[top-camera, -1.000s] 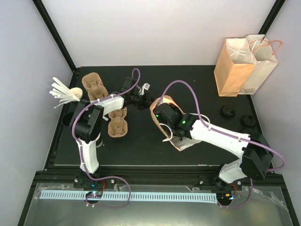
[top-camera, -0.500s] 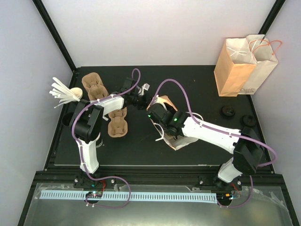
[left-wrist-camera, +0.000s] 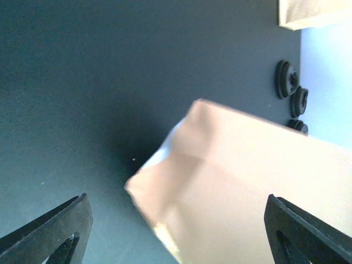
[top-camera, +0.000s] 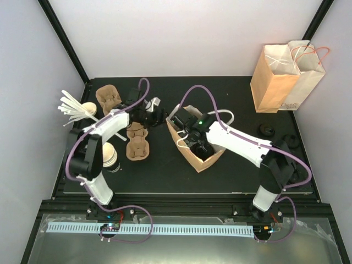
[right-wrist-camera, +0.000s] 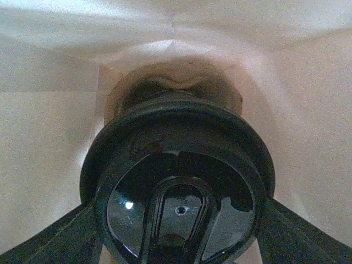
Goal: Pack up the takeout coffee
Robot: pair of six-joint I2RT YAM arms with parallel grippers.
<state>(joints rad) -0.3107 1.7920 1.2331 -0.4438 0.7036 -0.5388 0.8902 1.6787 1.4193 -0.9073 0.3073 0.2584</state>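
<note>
Right wrist shows the cup (right-wrist-camera: pixel 179 187) from above, its black lid filling the frame. It sits deep inside the bag (right-wrist-camera: pixel 49 137), with pale paper walls all round. The right claw (right-wrist-camera: pixel 179 242) clasps it with one finger at each side of the lid rim. That grip seems chosen to keep the cup upright while it goes down the narrow bag. Whether its base touches the bag's bottom cannot be told.

Top external shows the cup's black lid inside the bag. It shows the right arm reaching into the open mouth of the bag (top-camera: pixel 212 160), which stands mid-surface (top-camera: pixel 165 170). It also places the left claw (top-camera: pixel 155 114) just beside the bag's left edge, likely there to steady the mouth.

Left wrist adds what neither other view gives. That claw stands wide and holds nothing. The bag lies ahead of its spread fingers, though contact cannot be judged. Loose lids (left-wrist-camera: pixel 286 80) lie well beyond, near the far edge.
</note>
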